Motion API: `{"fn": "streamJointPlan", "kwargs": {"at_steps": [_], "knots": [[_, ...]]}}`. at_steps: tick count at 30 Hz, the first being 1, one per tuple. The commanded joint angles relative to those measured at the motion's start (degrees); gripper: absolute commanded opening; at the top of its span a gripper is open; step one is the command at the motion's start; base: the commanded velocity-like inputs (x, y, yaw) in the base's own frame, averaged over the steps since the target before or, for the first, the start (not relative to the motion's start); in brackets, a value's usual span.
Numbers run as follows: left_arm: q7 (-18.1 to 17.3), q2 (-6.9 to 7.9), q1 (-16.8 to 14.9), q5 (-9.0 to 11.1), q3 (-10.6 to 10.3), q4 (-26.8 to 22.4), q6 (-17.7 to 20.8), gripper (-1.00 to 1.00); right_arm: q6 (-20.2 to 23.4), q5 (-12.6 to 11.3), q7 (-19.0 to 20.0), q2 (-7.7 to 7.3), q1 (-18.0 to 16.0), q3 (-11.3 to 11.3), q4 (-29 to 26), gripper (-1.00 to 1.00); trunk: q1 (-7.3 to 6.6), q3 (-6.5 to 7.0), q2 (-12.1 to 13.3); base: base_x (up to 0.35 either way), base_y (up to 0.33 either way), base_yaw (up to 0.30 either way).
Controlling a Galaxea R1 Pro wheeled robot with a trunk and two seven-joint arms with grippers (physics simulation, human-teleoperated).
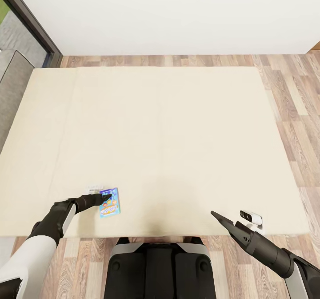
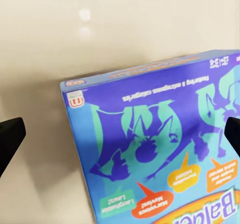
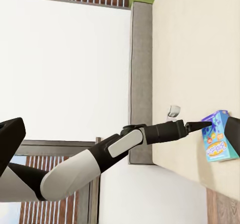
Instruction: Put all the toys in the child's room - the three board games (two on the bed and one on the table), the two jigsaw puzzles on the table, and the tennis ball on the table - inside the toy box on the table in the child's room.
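A blue board game box (image 1: 109, 203) lies flat on the beige mattress of the bed (image 1: 169, 130), close to its near edge. My left gripper (image 1: 105, 196) is open right over the box's far end. In the left wrist view the box (image 2: 160, 149) sits between its two black fingertips (image 2: 10, 139), which are wide apart. The small pale thing (image 1: 94, 187) just beyond the box is my left wrist camera. My right gripper (image 1: 218, 216) hovers over the mattress's near right corner, open and holding nothing. The right wrist view shows the left arm (image 3: 125, 144) reaching to the box (image 3: 218, 143).
Wood floor (image 1: 293, 94) runs along the far and right sides of the bed, below a white wall (image 1: 178, 14). A dark-framed window (image 1: 31, 23) is at the far left. My base (image 1: 160, 268) stands against the bed's near edge.
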Motion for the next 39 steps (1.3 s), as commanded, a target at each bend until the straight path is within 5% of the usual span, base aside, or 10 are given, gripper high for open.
{"fn": "streamJointPlan", "kwargs": {"at_steps": [1,39], "knots": [[-0.47,-0.05,-0.04,-0.45,0.33,-0.08,0.33,1.0,0.48,-0.17,0.06,-0.01,-0.02,-0.01,-0.01,1.0,0.03,-0.06,-0.09,0.0,-0.042,0.0],[-0.44,-0.7,-0.03,-0.45,0.24,-0.08,0.51,1.0,0.48,-0.17,0.06,-0.1,-0.02,-0.06,-0.01,1.0,0.03,-0.07,-0.09,0.0,-0.13,0.0]]}}
